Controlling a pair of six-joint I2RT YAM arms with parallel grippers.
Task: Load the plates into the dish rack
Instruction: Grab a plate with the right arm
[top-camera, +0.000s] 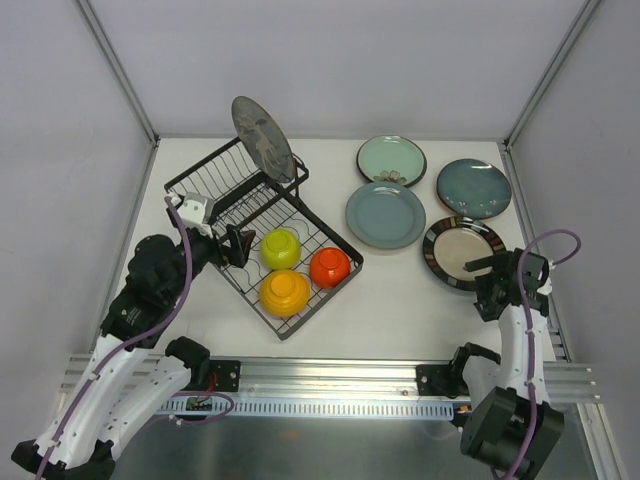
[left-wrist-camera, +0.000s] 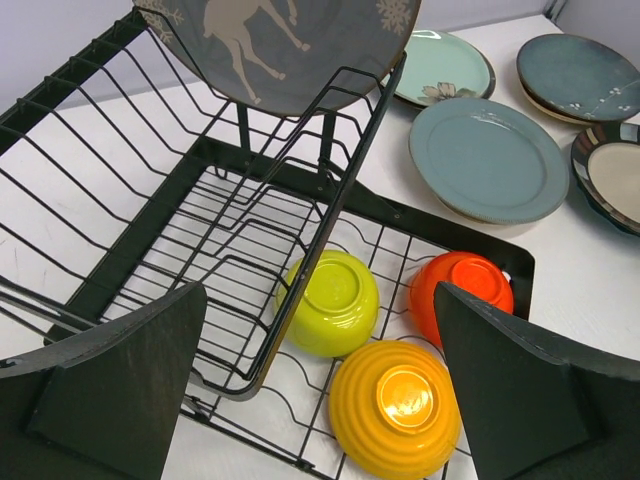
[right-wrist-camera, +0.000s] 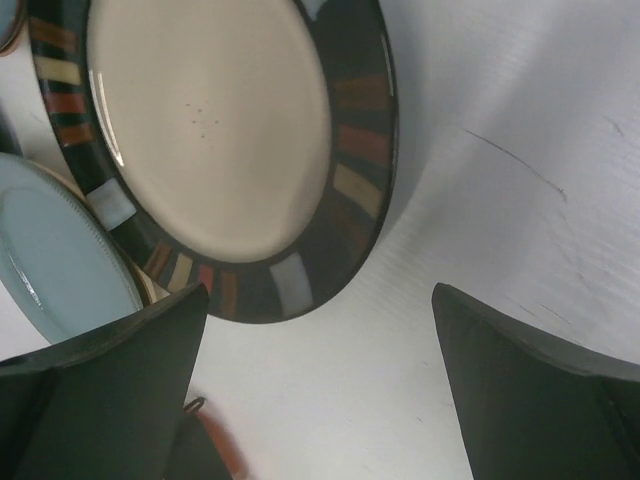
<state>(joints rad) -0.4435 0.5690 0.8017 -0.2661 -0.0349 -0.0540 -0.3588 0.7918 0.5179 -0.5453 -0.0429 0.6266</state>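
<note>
Dish rack left; plate upright in its slots; bowls in basket; four plates right of rack.

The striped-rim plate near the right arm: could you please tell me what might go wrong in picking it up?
1. The striped-rim plate lies flat on the table, so the right arm's open fingers might slip off its rim.
2. The grey-blue plate sits close beside it and could get nudged.
</note>
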